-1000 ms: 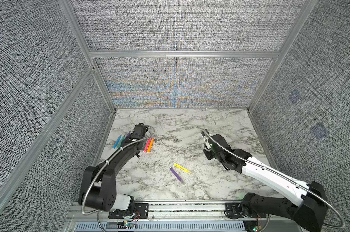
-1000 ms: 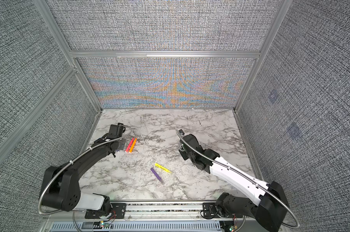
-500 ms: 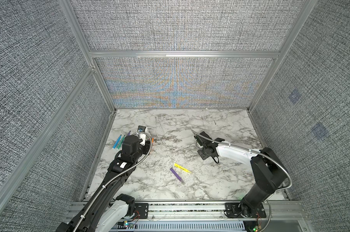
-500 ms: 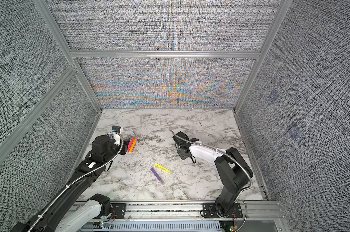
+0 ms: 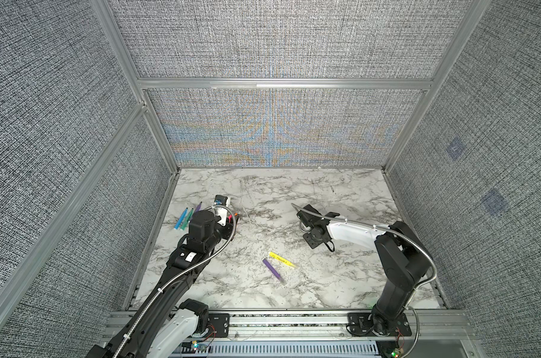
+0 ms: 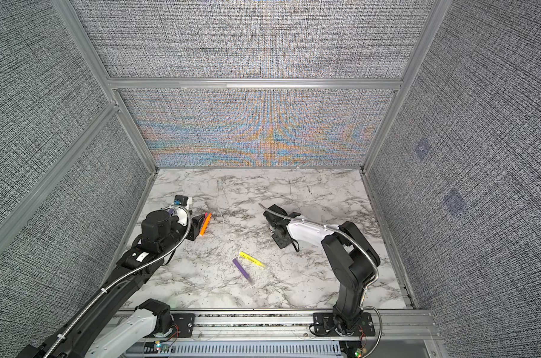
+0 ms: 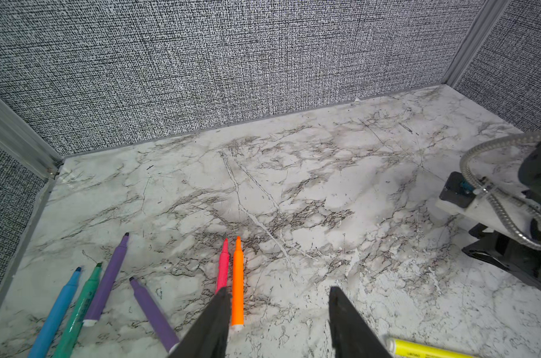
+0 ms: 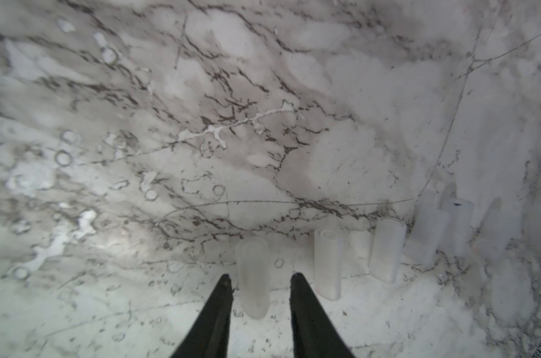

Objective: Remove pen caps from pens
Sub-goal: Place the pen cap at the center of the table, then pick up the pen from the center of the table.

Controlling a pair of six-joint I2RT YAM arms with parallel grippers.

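Observation:
My left gripper (image 7: 278, 293) is open with bare marble between its fingers. An orange pen (image 7: 238, 279) lies just inside one finger, with a pink pen (image 7: 222, 268) beside it. Two purple pens (image 7: 108, 279), a teal pen (image 7: 83, 297) and a blue pen (image 7: 58, 307) lie uncapped further along. My right gripper (image 8: 261, 276) is open low over the marble. One clear pen cap (image 8: 252, 276) lies loose between its fingers, with a gap on each side. Several more caps (image 8: 387, 249) lie next to it. A yellow pen (image 5: 281, 259) and a purple pen (image 5: 273, 270) lie mid-table with clear caps on.
The left wall's metal rail (image 5: 162, 217) runs close beside the blue and teal pens (image 5: 184, 218). Grey fabric walls enclose the marble table (image 5: 340, 192) on three sides. The right arm's raised elbow (image 5: 396, 248) stands at the right. The mounting rail (image 5: 278, 322) runs along the front.
The left arm has changed its pose, its gripper still at the pen row. The right arm has folded, its elbow rising at the right and its gripper shifting left and down to the marble.

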